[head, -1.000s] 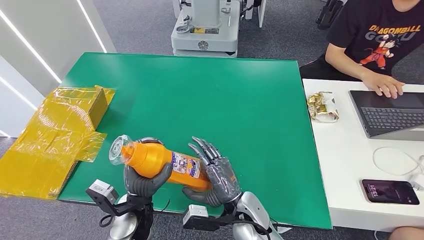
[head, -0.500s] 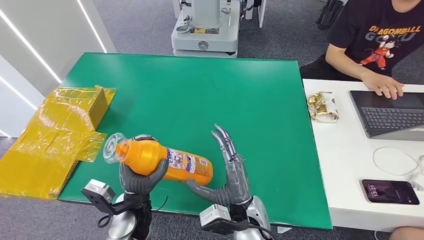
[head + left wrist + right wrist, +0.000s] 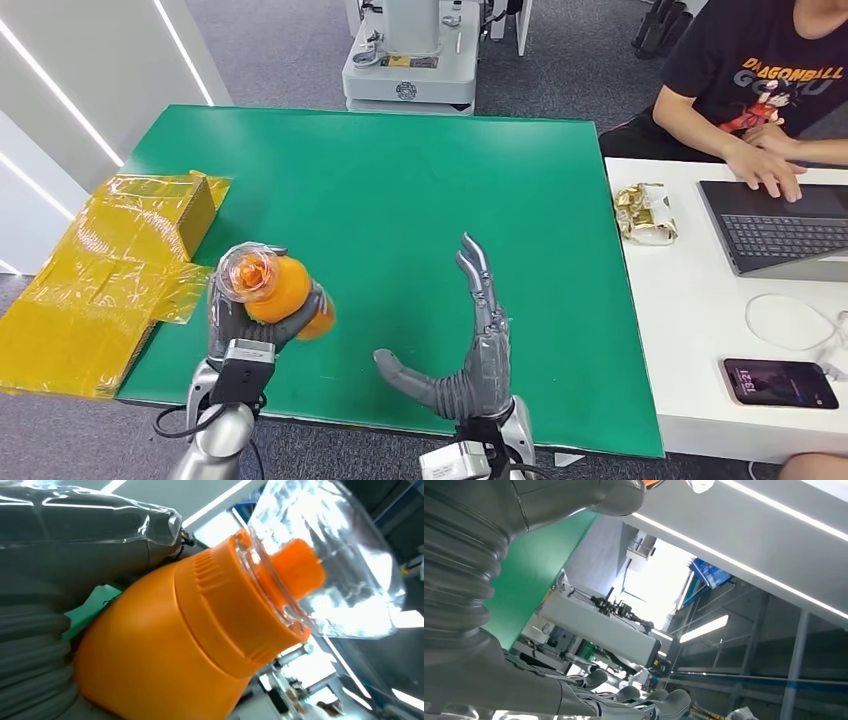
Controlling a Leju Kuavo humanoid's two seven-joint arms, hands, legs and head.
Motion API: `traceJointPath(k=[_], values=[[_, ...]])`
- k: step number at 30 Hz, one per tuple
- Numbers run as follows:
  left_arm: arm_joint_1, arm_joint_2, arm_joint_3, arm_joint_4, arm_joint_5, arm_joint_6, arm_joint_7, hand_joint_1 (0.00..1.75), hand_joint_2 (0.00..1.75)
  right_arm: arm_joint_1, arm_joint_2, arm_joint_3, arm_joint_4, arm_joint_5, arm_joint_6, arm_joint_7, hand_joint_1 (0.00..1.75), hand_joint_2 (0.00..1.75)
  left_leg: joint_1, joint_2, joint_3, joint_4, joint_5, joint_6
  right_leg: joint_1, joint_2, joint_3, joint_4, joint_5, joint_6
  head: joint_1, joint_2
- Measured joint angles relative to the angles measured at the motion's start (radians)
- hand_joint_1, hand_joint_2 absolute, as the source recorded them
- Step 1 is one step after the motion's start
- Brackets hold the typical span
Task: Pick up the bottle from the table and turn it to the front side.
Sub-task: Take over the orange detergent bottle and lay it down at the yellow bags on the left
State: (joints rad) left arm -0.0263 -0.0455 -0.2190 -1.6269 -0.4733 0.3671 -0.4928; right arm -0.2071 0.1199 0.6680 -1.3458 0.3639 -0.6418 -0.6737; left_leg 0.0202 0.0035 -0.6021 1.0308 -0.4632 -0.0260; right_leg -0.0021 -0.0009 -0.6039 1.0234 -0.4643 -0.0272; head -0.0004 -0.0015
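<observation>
Bottle [image 3: 275, 288] gripped by left robot hand [image 3: 243, 322], held above near edge of green counter [image 3: 400, 190], clear cap [image 3: 246, 270] turned toward camera. Contents not discernible. Right robot hand [image 3: 470, 350] spread apart, nothing held. Yellow box [image 3: 150, 215] seen further left.

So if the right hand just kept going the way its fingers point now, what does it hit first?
Probably nothing soon. The open right hand points its fingers away from the robot over bare green table mat, up into open air. The orange plastic bottle sits off to the side in the left hand. Height above the mat is unclear.
</observation>
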Motion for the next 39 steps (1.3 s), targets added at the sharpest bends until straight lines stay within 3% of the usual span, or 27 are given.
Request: traceJointPath(k=[6, 15, 19, 26, 39], values=[[-0.127, 0.129, 0.015, 0.112, -0.159, 0.063, 0.087, 1.75, 1.75, 0.0, -0.001, 0.001, -0.022, -0.017, -0.011, 0.0, 0.0, 1.75, 0.0, 0.0, 0.0, 0.0, 0.0, -0.001, 0.0, 0.0, 0.0, 0.001, 0.0, 0.0, 0.0, 0.0], [-0.247, 0.243, 0.015, 0.269, -0.305, 0.118, 0.166, 1.75, 1.75, 0.0, -0.002, 0.005, -0.04, -0.033, -0.012, 0.004, 0.0, 1.75, 0.0, 0.001, 0.0, 0.0, 0.0, -0.001, 0.0, 0.001, 0.0, 0.001, 0.0, 0.0, 0.0, 0.0], [-0.323, 0.294, 0.001, 0.385, -0.372, 0.07, 0.218, 1.75, 1.75, 0.0, -0.004, 0.007, -0.057, -0.04, -0.011, 0.009, 0.0, 1.75, 0.0, 0.001, 0.0, 0.0, 0.0, -0.001, 0.0, 0.001, 0.0, 0.001, 0.0, 0.0, 0.0, 0.0], [-0.447, 0.357, -0.102, 0.628, -0.702, -0.02, 0.397, 1.75, 1.75, -0.001, -0.004, 0.007, -0.069, -0.043, -0.001, 0.012, 0.0, 1.75, 0.0, 0.002, 0.001, 0.0, 0.001, -0.001, 0.0, 0.002, 0.0, 0.001, 0.0, 0.0, 0.0, 0.0], [-0.514, 0.391, -0.152, 0.895, -0.775, -0.063, 0.415, 1.75, 1.75, -0.03, -0.004, 0.018, -0.068, -0.06, 0.019, 0.015, 0.0, 1.75, 0.0, 0.002, 0.0, 0.0, 0.001, -0.001, 0.0, 0.002, -0.001, 0.001, 0.0, 0.0, 0.0, 0.0]])
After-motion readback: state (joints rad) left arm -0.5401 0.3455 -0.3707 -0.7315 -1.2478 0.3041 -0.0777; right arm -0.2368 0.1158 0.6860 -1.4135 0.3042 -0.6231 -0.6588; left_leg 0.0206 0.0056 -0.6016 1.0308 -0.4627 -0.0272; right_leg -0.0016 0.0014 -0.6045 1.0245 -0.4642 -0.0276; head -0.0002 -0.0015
